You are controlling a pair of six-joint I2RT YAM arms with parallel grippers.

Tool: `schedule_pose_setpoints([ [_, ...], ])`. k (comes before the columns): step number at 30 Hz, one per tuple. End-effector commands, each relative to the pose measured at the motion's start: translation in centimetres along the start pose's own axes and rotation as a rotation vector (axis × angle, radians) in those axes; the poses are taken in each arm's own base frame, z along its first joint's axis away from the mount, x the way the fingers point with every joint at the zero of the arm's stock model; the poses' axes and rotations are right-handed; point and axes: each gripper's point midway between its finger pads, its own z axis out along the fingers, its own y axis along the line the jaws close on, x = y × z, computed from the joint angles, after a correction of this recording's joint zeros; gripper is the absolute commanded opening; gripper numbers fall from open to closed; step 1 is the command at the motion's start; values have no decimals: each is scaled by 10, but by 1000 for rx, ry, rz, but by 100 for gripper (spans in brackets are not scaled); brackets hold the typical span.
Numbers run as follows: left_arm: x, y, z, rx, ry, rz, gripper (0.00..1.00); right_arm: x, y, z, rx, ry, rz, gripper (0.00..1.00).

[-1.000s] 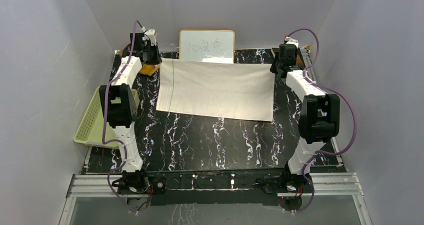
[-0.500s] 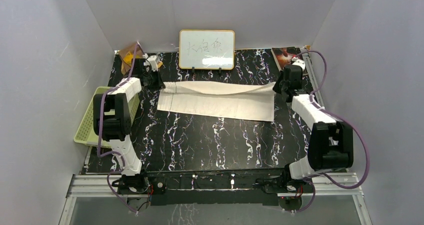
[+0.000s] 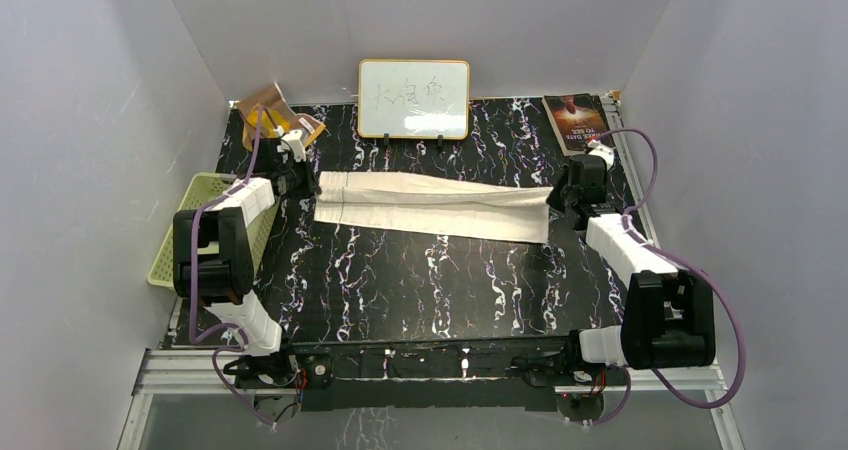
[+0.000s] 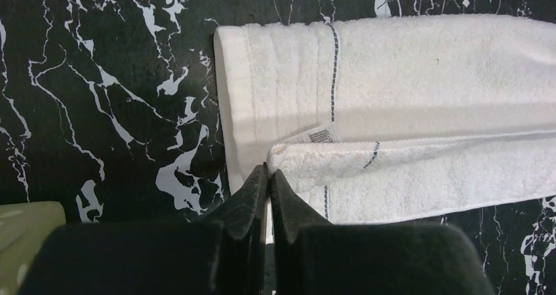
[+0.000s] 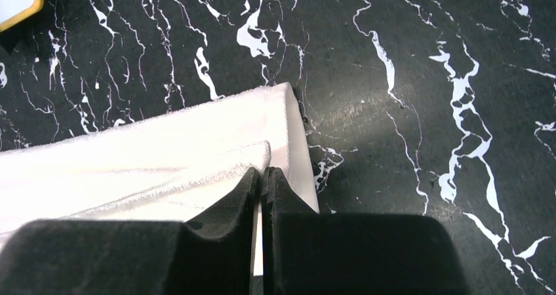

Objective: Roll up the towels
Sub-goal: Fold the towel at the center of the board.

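The cream-beige towel [image 3: 430,203] lies across the dark marbled table, its far edge folded over toward the near edge. My left gripper [image 3: 297,182] is shut on the towel's folded left corner [image 4: 288,158], near the thin dark line [image 4: 333,72]. My right gripper [image 3: 556,199] is shut on the folded right corner [image 5: 252,156]. In both wrist views the jaws are pressed together with cloth between them. A brown paper bag with something yellow in it lies at the far left corner.
A pale green slotted basket [image 3: 187,228] stands at the left table edge, its corner in the left wrist view [image 4: 26,223]. A whiteboard [image 3: 414,99] stands at the back. A dark-covered booklet [image 3: 574,122] lies at the back right.
Both grippers have pulled the towel's far edge toward the near side, folding it over the rest. The towel now looks a narrow band. The brown paper bag and booklet have come more fully into view.
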Motion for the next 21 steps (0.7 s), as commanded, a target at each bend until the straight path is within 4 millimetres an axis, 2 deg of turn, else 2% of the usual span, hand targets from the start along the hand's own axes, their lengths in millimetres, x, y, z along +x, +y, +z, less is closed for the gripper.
schedule_pose_setpoints([
  [1, -12, 3, -14, -17, -70, 38, 0, -7, 0, -13, -13, -34, 39, 0],
  [7, 3, 10, -10, -18, -56, 27, 0, 8, -9, -27, -1, -9, 39, 0],
  [17, -1, 13, -27, -48, -120, 28, 0, 39, -25, -39, 37, 50, 48, 0],
  [21, -3, 12, -38, -63, -143, 28, 0, 48, -27, -46, 31, 61, 64, 16],
])
